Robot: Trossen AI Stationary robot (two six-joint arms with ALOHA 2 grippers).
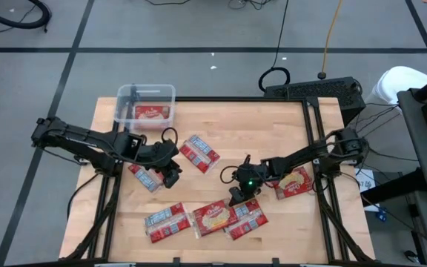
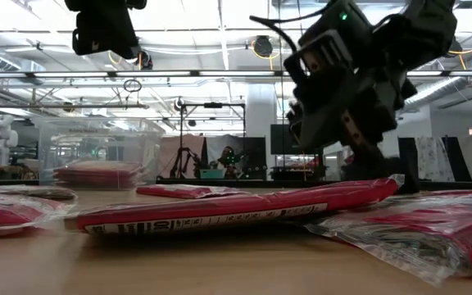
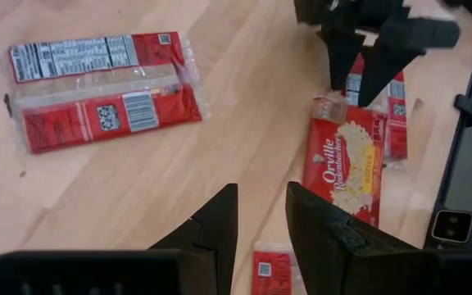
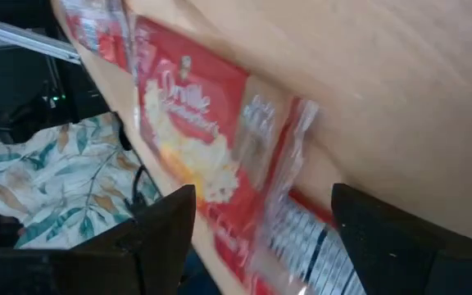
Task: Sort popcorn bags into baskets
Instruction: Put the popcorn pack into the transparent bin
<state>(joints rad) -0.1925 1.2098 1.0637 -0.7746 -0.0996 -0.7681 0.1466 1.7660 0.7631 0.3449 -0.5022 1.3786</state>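
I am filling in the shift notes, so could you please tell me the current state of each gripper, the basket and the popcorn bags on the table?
Left gripper: partly open, empty, over the table.
Right gripper: wide open, empty, above the front packets.
Basket: upright at the table's back left corner, several popcorn bags lying flat inside.
Front cluster of bags: flat, overlapping, mixed faces up.
Bag under right arm: flat, picture face up.

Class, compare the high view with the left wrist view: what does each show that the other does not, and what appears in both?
Of the two, only the high view shows the clear basket holding popcorn bags, plus the left arm.

Only the left wrist view shows the left gripper close up, fingers slightly apart and empty.

Both show the wooden table, the open right gripper and the picture-side-up bag under it.
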